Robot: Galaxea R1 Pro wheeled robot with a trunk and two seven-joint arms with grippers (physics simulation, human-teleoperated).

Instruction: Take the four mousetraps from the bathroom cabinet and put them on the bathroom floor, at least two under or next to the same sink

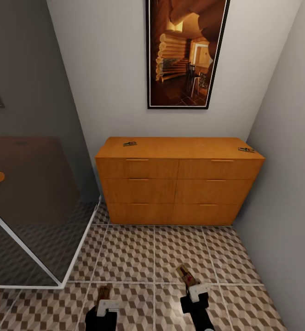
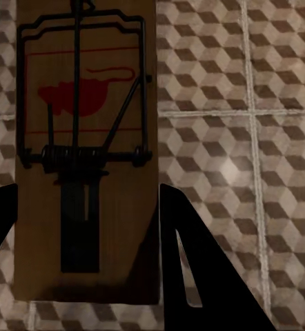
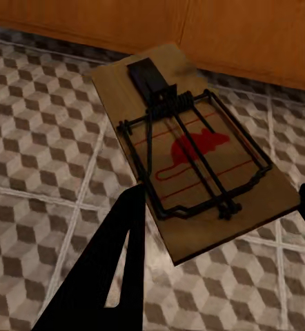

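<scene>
Carrying one mousetrap pinched in the left gripper, another mousetrap seemingly pinched in the right gripper, keeping both level while facing the cabinet.

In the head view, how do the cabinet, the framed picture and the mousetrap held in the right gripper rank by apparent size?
Largest to smallest as they look:
1. cabinet
2. framed picture
3. mousetrap in the right gripper

The mousetrap is nearest the camera and still looks smallest by far, so the order is safe.
</scene>
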